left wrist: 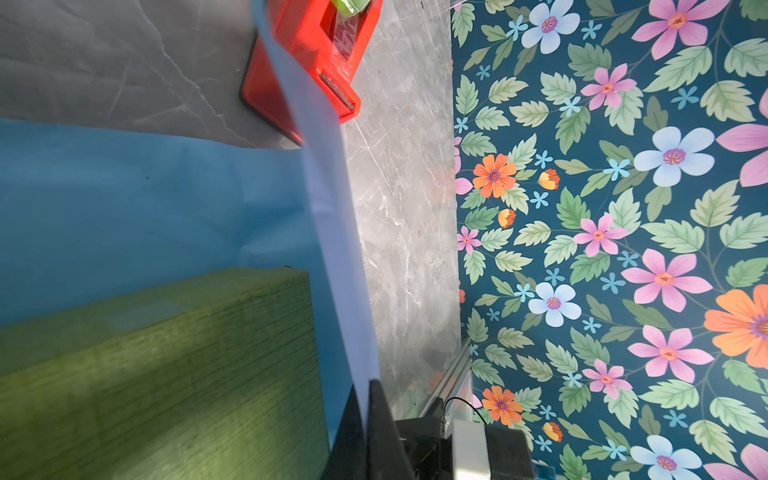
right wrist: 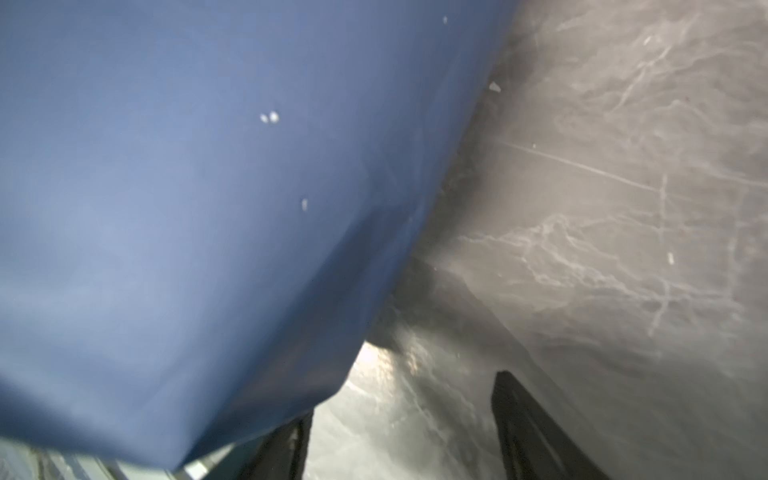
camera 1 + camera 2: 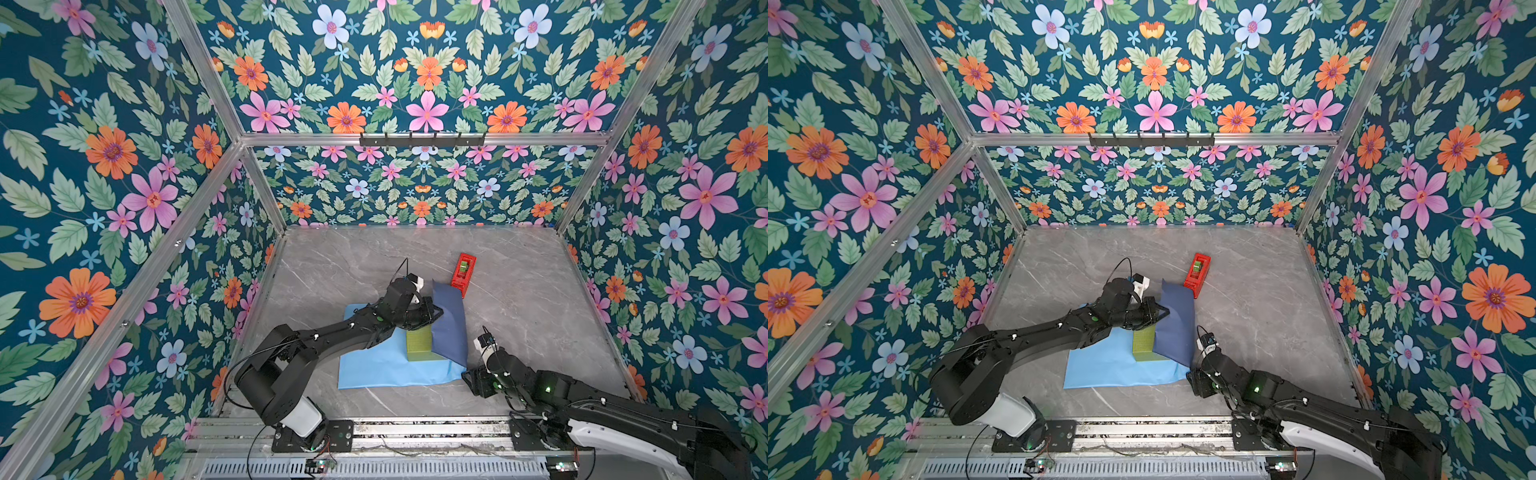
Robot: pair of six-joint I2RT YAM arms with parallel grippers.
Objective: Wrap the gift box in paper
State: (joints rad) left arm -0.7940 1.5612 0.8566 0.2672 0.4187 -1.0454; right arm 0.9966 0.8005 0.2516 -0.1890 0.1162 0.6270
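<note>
Gift box (image 1: 166,374): olive-green, resting on the paper.
Paper (image 1: 124,199): light blue, flat beneath the box; one side raised upright beside it.
Left gripper (image 1: 366,388): jaws closed on the raised edge.
Tape dispenser (image 1: 320,50): red, on grey table (image 1: 403,208), partly behind the raised paper.

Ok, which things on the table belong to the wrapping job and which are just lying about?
In the job: gift box; paper; left gripper, pinching the paper's raised flap.
Lying about: red tape dispenser, untouched.
</note>
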